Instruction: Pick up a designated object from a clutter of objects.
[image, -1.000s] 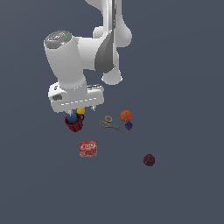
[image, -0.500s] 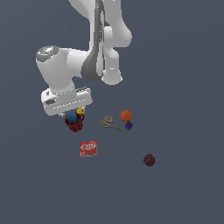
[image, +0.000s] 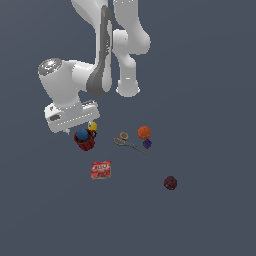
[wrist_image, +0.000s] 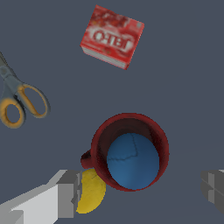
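The white robot arm (image: 92, 75) hangs at upper left of the exterior view, its grey two-finger gripper (wrist_image: 140, 192) spread open, gripping nothing. Below, the red mug (wrist_image: 130, 151) contains the smooth blue ball (wrist_image: 132, 161); a yellow ball (wrist_image: 91, 191) touches the mug

Ball (wrist_image: 132, 161) seated inside mug (wrist_image: 159, 140); second ball (wrist_image: 92, 191) touching mug's outer wall. Box (image: 101, 170) below mug in exterior view. Scissors (image: 126, 141) toward exterior view's right, third ball (image: 144, 132) and cube (image: 147, 144) beyond.
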